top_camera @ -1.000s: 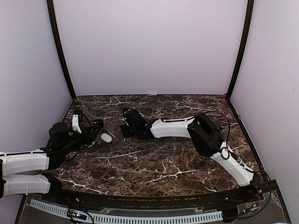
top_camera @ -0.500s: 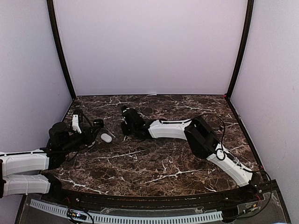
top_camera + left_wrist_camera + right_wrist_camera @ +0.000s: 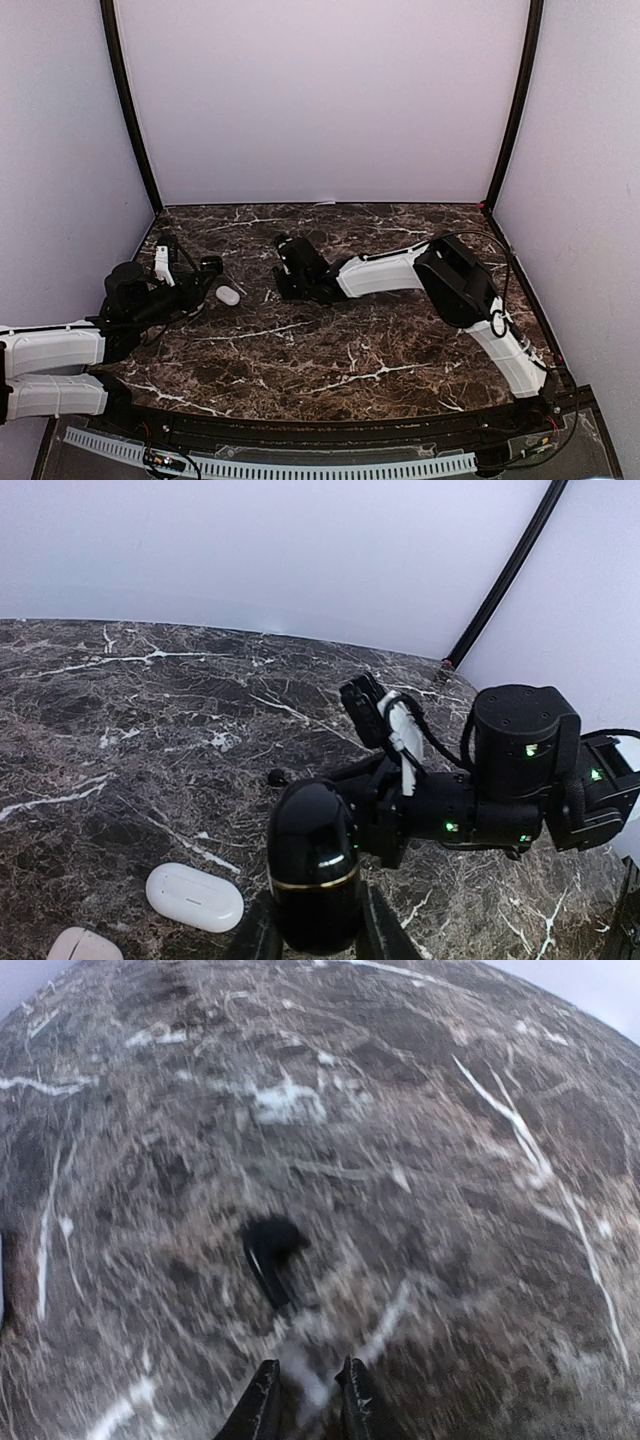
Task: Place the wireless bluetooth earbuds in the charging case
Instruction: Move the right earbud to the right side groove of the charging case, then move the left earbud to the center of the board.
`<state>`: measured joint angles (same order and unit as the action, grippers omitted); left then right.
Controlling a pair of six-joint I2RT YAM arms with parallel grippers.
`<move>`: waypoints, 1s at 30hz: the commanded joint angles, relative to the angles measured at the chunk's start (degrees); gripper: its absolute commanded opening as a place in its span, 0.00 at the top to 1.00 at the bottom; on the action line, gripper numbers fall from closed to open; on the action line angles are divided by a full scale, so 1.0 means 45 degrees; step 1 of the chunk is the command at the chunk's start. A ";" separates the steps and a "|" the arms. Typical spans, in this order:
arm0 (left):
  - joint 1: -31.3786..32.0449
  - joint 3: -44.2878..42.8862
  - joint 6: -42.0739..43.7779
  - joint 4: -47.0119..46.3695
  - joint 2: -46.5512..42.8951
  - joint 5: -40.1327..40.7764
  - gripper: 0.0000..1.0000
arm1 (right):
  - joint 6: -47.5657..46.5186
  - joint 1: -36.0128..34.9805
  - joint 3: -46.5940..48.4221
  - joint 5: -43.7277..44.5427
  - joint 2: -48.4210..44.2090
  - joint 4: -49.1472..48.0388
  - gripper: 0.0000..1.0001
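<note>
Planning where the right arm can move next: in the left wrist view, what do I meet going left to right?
From the left: pale case cut off at the bottom corner → white oval case → black glossy case held in the left gripper → right arm.

The top camera overlooks the whole marble table (image 3: 330, 350) from behind the bases, the left wrist camera looks low past the black case (image 3: 312, 865) at the right arm (image 3: 520, 770), shared by both, and the right wrist camera points down close to the marble.
</note>
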<state>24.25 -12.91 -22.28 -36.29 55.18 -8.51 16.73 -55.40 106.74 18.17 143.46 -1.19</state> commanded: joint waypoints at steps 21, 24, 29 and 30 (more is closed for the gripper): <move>-0.0072 0.0036 0.0235 -0.0681 0.0546 -0.0827 0.80 | 0.0063 -0.0457 -0.9459 -0.0921 -0.6270 -0.2686 0.28; -0.0067 0.0036 0.0245 -0.0685 0.0553 -0.0821 0.80 | 0.0088 -0.0480 -0.7489 -0.0920 -0.4897 -0.2017 0.24; -0.0059 0.0036 0.0281 -0.0624 0.0464 -0.0818 0.80 | 0.0202 -0.0551 -0.4466 -0.0880 -0.3043 -0.1073 0.24; -0.0062 0.0036 0.0266 -0.0624 0.0454 -0.0808 0.80 | 0.0222 -0.0542 -0.3876 -0.0856 -0.2672 -0.0820 0.24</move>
<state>24.25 -12.91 -21.78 -37.58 57.78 -11.60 17.26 -57.34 81.25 14.11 127.15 -8.32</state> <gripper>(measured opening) 0.249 0.765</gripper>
